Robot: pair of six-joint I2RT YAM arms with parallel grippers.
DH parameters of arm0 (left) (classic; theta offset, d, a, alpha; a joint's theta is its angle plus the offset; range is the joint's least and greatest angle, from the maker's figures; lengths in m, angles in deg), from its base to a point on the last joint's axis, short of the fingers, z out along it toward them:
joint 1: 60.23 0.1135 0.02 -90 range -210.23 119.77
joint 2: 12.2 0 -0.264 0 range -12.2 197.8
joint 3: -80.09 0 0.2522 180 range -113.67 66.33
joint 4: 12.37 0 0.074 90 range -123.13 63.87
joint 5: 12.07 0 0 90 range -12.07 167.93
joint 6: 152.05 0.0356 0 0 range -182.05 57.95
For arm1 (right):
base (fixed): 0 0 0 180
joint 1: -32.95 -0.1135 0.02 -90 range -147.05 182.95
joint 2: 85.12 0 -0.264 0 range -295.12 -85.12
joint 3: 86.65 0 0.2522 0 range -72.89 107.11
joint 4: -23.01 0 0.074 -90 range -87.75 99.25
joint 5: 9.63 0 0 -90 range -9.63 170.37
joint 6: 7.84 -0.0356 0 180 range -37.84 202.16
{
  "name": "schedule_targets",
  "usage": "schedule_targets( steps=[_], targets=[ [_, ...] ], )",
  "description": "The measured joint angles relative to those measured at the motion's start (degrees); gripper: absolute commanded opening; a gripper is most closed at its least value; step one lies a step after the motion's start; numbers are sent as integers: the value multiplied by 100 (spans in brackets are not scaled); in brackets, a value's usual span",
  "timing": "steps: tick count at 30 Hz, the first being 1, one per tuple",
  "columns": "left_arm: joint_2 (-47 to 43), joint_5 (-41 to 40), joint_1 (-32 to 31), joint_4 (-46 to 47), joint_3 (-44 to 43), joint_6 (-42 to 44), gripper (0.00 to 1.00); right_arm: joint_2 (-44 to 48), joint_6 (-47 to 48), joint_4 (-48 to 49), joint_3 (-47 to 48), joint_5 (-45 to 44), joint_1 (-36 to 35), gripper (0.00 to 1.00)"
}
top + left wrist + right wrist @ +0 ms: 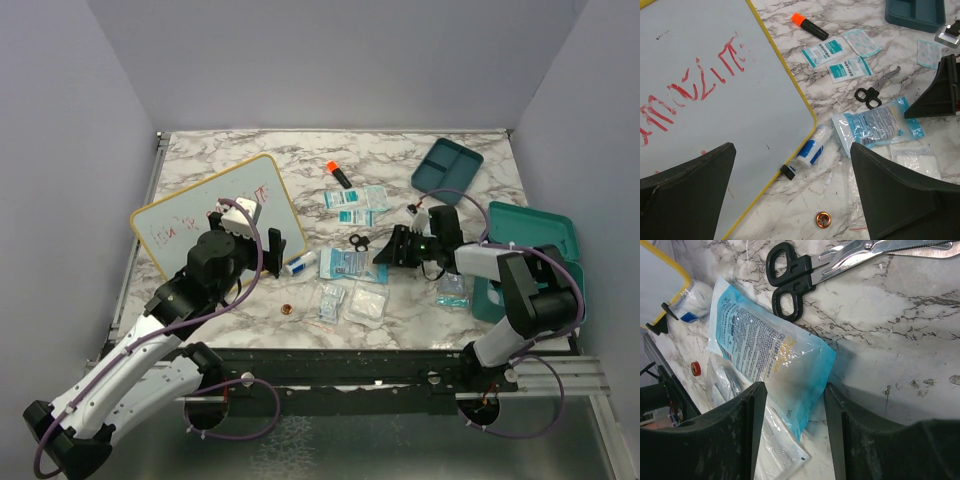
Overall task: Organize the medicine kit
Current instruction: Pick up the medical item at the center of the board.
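The medicine kit's teal case [535, 260] lies open at the right edge, and its divided tray insert [447, 165] sits at the back right. My right gripper [385, 252] is low over the marble. Its jaws stand on either side of the near corner of a blue pouch [760, 345], with a gap still showing on the right side [794, 400]. Black-handled scissors [805, 270] lie just beyond the pouch. My left gripper [270, 250] hangs open and empty [792, 150] above the edge of the whiteboard [715, 100].
A wrapped bandage roll [814, 145] lies against the whiteboard's yellow frame. A copper disc [823, 219] sits nearer the front. Clear bags [367, 302] lie in front of the blue pouch. Further back are small packets [357, 203] and an orange-capped marker [338, 173].
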State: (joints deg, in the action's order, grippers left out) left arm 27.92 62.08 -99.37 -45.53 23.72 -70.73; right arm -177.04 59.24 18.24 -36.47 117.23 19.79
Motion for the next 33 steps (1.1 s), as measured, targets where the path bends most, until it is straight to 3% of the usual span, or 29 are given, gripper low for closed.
schedule_targets(
  steps=[9, 14, 21, 33],
  targets=[
    [-107, -2, 0, 2, 0, 0, 99, -131, -120, 343, -83, 79, 0, 45],
    [-107, -2, 0, 2, 0, 0, 99, -184, -153, 466, -129, 66, 0, 34],
    [-98, -4, 0, 4, 2, 0, 99, -190, -199, 562, -260, -66, 0, 1],
    [162, -2, 0, 2, 2, -4, 99, 1023, -87, -417, -85, -623, 0, 1]
  ],
)
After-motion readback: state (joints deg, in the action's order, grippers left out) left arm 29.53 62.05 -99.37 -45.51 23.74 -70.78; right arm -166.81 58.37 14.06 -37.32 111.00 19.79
